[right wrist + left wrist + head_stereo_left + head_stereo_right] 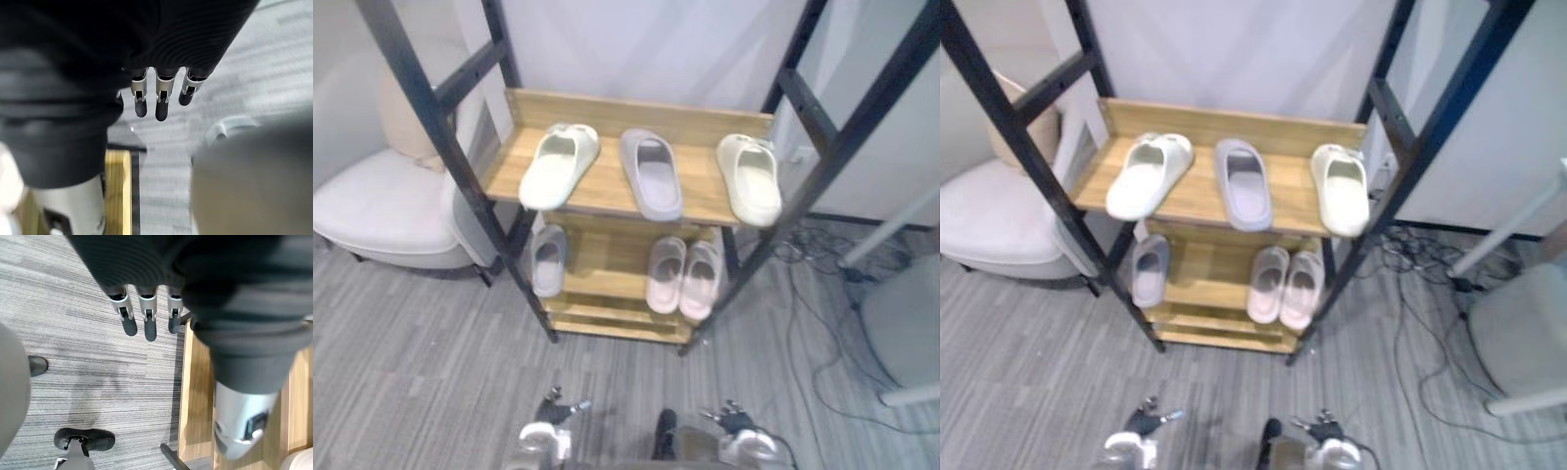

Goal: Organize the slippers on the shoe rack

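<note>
The shoe rack [607,191] has at least three wooden shelves in a black frame. On the top shelf lie a white slipper [558,164] at the left, a grey slipper [651,173] in the middle and a cream slipper [750,179] at the right, toes away from me. The next shelf [597,269] down carries a single grey slipper [548,259] at its left and a pink pair [684,276] at its right. My left hand [146,318] hangs over the grey floor beside the rack's wooden edge [195,396], fingers straight and empty. My right hand [159,98] hangs likewise, open and holding nothing.
A white armchair [382,211] stands left of the rack. Cables [822,250] trail over the floor to the right, near a white round stand [901,323]. The rack's slanted black posts [460,166] frame the shelves. Grey striped floor lies in front.
</note>
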Tool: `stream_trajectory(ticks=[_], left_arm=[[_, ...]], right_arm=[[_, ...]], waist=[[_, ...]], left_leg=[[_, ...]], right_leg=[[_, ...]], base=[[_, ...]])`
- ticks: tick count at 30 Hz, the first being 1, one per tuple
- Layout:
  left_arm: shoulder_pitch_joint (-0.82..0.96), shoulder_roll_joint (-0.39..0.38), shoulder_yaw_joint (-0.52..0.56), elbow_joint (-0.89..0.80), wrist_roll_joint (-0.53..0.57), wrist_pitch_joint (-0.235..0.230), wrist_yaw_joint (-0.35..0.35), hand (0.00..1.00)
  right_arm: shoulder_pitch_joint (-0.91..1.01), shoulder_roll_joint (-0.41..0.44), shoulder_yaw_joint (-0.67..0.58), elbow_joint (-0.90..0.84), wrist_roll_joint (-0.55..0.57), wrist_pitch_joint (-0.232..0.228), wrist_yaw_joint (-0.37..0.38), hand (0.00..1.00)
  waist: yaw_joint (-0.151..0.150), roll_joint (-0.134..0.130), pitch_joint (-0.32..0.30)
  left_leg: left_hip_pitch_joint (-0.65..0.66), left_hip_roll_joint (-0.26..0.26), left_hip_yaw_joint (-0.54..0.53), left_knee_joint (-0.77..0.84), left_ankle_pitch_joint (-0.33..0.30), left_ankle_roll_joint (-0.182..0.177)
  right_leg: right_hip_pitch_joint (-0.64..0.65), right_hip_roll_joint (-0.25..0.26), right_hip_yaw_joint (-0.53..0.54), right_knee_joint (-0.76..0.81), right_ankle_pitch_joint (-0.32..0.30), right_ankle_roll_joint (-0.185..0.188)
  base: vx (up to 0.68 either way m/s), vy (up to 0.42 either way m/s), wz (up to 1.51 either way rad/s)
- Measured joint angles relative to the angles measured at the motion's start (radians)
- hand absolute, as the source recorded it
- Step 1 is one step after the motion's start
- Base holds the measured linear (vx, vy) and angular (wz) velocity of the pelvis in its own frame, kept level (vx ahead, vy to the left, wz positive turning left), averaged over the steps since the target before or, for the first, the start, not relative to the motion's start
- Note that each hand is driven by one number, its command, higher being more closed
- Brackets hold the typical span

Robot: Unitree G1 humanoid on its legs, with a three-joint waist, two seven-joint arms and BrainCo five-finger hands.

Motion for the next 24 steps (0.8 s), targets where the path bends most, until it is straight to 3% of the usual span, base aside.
stream_trajectory(ticks=[2, 4, 5, 7, 8, 10, 11, 12, 15, 24], left_arm=[[-0.007, 0.000, 0.001, -0.002, 0.001, -0.001, -0.001, 0.00], [-0.010, -0.001, 0.004, -0.003, 0.001, -0.001, -0.002, 0.00], [-0.009, -0.002, 0.003, -0.003, 0.001, -0.001, -0.003, 0.00], [-0.011, 0.000, 0.000, -0.005, -0.001, -0.002, -0.003, 0.00], [-0.012, 0.003, -0.001, -0.005, -0.001, -0.001, -0.004, 0.00], [-0.012, 0.002, -0.006, -0.003, -0.001, -0.002, -0.005, 0.00], [-0.008, 0.003, -0.013, -0.002, -0.001, -0.002, -0.005, 0.00], [-0.014, 0.013, -0.025, -0.001, -0.001, -0.001, -0.004, 0.00], [-0.014, 0.033, -0.040, 0.005, 0.000, 0.000, -0.007, 0.00], [0.010, 0.050, -0.042, 0.039, 0.020, 0.001, -0.008, 0.00]], right_arm=[[0.002, 0.002, 0.006, 0.001, 0.000, -0.001, 0.000, 0.00], [0.006, 0.002, 0.014, 0.005, 0.000, -0.001, 0.001, 0.00], [0.008, 0.002, 0.013, 0.004, 0.001, -0.001, 0.000, 0.00], [0.014, 0.000, 0.012, 0.004, 0.003, -0.001, 0.000, 0.00], [0.014, 0.000, 0.012, 0.003, 0.003, -0.001, -0.001, 0.00], [0.017, -0.004, 0.013, 0.001, 0.003, -0.001, -0.001, 0.00], [0.019, -0.002, 0.014, -0.004, 0.004, -0.002, -0.002, 0.00], [0.019, 0.006, 0.018, -0.005, 0.002, -0.002, 0.001, 0.00], [0.023, 0.017, 0.016, 0.000, 0.002, -0.001, 0.001, 0.00], [0.036, 0.022, 0.013, 0.002, 0.000, -0.001, 0.003, 0.00]], waist=[[-0.002, 0.003, 0.009], [0.010, 0.005, 0.014], [0.009, 0.007, 0.015], [0.012, 0.008, 0.015], [0.012, 0.007, 0.016], [0.015, 0.014, 0.012], [0.014, 0.014, 0.004], [0.008, -0.002, 0.001], [0.009, -0.023, -0.003], [0.001, -0.021, -0.025]], left_leg=[[-0.111, 0.040, 0.017, 0.282, 0.005, -0.032], [-0.148, 0.089, 0.071, 0.382, -0.038, -0.039], [-0.173, 0.099, 0.095, 0.362, -0.070, -0.017], [-0.207, 0.092, 0.093, 0.276, -0.078, -0.015], [-0.219, 0.076, 0.064, 0.175, -0.069, -0.017], [-0.214, 0.046, 0.008, 0.071, 0.037, -0.029], [-0.189, 0.026, 0.015, 0.049, 0.037, -0.028], [-0.178, 0.010, 0.036, 0.044, 0.031, -0.019], [-0.153, -0.020, 0.050, 0.041, 0.029, -0.016], [-0.064, -0.040, 0.055, -0.049, 0.031, 0.001]], right_leg=[[0.073, 0.023, -0.010, -0.056, -0.010, -0.014], [0.126, 0.037, -0.003, -0.079, -0.034, -0.030], [0.147, 0.036, 0.012, -0.081, -0.048, -0.024], [0.160, 0.023, 0.033, -0.078, -0.054, -0.004], [0.167, 0.010, 0.057, -0.067, -0.061, 0.012], [0.167, -0.005, 0.100, -0.036, -0.083, 0.047], [0.169, -0.013, 0.121, -0.031, -0.088, 0.060], [0.170, -0.034, 0.128, -0.032, -0.092, 0.076], [0.202, -0.060, 0.139, -0.064, -0.085, 0.091], [0.262, -0.064, 0.152, -0.121, -0.081, 0.097]], base=[[0.23, -0.129, 0.20], [0.18, -0.049, -0.18], [0.21, 0.017, -0.30], [0.23, 0.097, -0.43], [0.17, 0.145, -0.55], [0.16, 0.175, -0.54], [0.25, 0.217, -0.33], [0.21, 0.167, -0.21], [0.19, 0.152, -0.15], [0.11, 0.026, -0.08]])
